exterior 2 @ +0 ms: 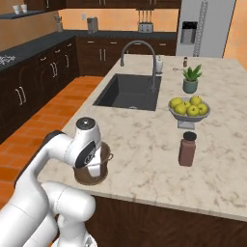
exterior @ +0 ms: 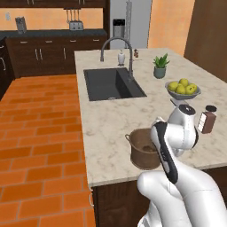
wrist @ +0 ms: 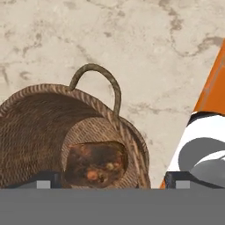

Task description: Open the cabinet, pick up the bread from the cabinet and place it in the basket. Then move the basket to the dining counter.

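Jaws apart over woven round basket point(wrist: 52, 132), brown lumpy bread point(wrist: 94, 163) inside.

Nothing here can be read: no words, brand marks or numbers on anything. The dark brown jar point(exterior 2: 187, 150) on the table point(exterior 2: 144, 140) carries a pale panel on its side in the left base view, but it is too small and blurred to make out any lettering. The fridge point(exterior 2: 202, 26) at the back has a dark dispenser panel with no legible sign on it.
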Robot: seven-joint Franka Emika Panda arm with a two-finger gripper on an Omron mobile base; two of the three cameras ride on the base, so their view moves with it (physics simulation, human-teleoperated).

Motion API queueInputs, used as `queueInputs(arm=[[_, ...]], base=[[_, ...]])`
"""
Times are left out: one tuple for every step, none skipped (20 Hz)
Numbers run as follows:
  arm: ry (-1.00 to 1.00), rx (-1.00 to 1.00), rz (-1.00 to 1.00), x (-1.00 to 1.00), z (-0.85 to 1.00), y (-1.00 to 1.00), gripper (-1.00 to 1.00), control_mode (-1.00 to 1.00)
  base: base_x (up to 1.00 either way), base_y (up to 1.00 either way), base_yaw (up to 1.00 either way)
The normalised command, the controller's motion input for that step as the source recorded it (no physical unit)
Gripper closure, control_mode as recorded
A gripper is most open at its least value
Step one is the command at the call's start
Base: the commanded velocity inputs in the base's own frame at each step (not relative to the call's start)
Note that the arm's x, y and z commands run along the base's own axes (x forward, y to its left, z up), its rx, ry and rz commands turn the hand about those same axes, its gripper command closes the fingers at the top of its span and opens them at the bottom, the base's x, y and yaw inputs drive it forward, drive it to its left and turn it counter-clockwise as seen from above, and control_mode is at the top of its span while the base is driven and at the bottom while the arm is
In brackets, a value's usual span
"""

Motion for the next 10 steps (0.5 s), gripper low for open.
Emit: queueInputs(arm=[[0.18,-0.18,0.00,0.00,0.41,0.00,-1.00,-1.00],[0.24,-0.15,0.00,0.00,0.64,0.00,-1.00,-1.00],[0.28,-0.19,0.00,0.00,0.71,0.00,-1.00,-1.00],[0.21,-0.17,-0.01,-0.19,0.73,0.00,-1.00,-1.00],[0.18,-0.12,-0.08,-0.31,0.77,0.00,-1.00,-1.00],[0.19,-0.12,-0.06,-0.26,0.79,0.00,-1.00,-1.00],[0.11,-0.11,0.00,-0.43,0.85,0.00,-1.00,-1.00],[0.05,-0.07,0.11,-0.50,0.74,0.00,-1.00,-1.00],[0.00,-0.01,0.45,-0.71,0.56,0.09,-1.00,-1.00],[0.00,-0.03,0.60,-0.71,0.53,0.14,-1.00,-1.00]], base=[[0.00,0.00,0.00],[0.00,0.00,0.00],[0.00,0.00,0.00],[0.00,0.00,0.00],[0.00,0.00,0.00],[0.00,0.00,0.00],[0.00,0.00,0.00],[0.00,0.00,0.00],[0.00,0.00,0.00],[0.00,0.00,0.00]])
